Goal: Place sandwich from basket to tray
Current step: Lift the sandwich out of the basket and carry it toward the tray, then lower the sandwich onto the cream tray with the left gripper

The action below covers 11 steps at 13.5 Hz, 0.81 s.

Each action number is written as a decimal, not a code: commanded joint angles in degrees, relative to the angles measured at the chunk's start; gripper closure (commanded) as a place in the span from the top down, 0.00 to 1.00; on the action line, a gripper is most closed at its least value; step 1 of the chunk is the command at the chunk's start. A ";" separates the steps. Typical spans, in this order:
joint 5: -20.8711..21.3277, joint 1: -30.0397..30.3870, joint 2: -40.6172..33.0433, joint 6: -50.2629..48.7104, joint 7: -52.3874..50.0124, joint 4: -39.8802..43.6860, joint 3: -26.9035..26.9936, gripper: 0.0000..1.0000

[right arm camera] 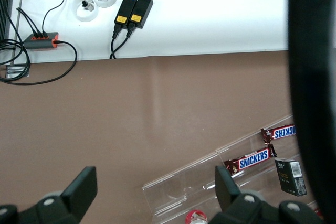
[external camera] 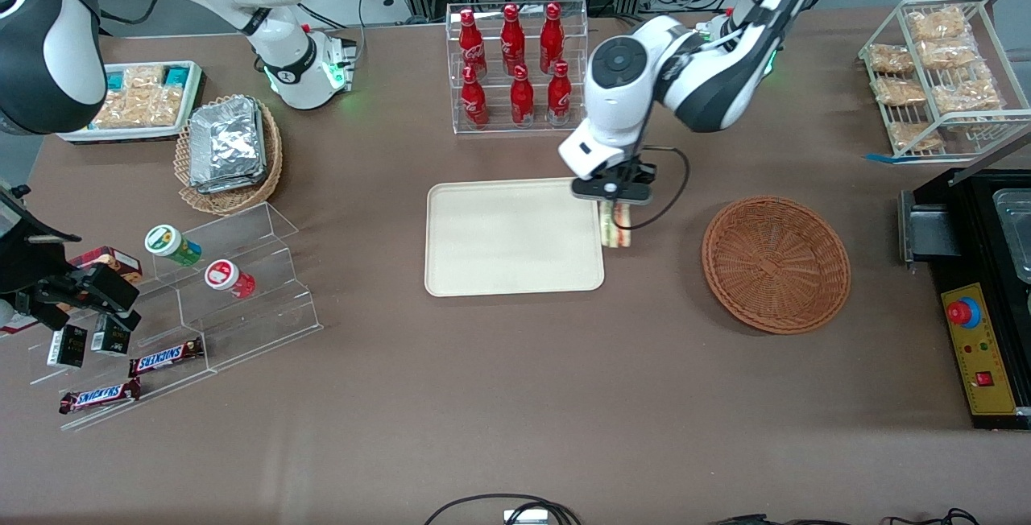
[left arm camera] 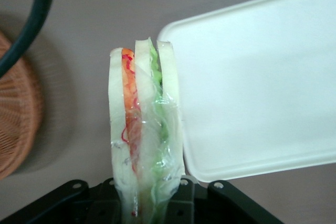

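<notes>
My left gripper (external camera: 616, 211) hangs above the table between the reddish-brown wicker basket (external camera: 776, 263) and the cream tray (external camera: 513, 237), right at the tray's edge. It is shut on the wrapped sandwich (external camera: 618, 229), a wedge of white bread with orange and green filling. In the left wrist view the sandwich (left arm camera: 144, 129) sticks out from between the fingers, beside the tray's rim (left arm camera: 194, 166), with the basket (left arm camera: 16, 119) off to one side. Nothing lies in the basket or on the tray.
A clear rack of red bottles (external camera: 515, 66) stands farther from the front camera than the tray. Toward the parked arm's end are a tan basket of foil packs (external camera: 229, 150) and acrylic steps with snacks (external camera: 185, 299). A wire rack of packets (external camera: 934, 74) and a black box (external camera: 979, 291) sit at the working arm's end.
</notes>
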<state>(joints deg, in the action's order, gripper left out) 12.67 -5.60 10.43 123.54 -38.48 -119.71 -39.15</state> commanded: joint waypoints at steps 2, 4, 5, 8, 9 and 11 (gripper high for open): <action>2.45 -2.84 6.52 3.45 -1.76 2.36 0.04 0.00; 4.11 -4.42 9.95 3.81 -4.40 4.21 0.13 0.00; 5.77 -4.77 12.05 3.81 -6.06 5.26 0.13 0.00; 11.13 -6.79 17.16 3.90 -10.55 7.38 0.21 0.00; 12.02 -7.06 18.56 4.07 -11.26 7.64 0.21 0.00; 12.55 -7.24 21.46 5.12 -11.70 8.43 0.30 0.00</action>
<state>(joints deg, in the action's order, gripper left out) 23.47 -12.06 28.35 128.09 -48.53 -113.92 -39.11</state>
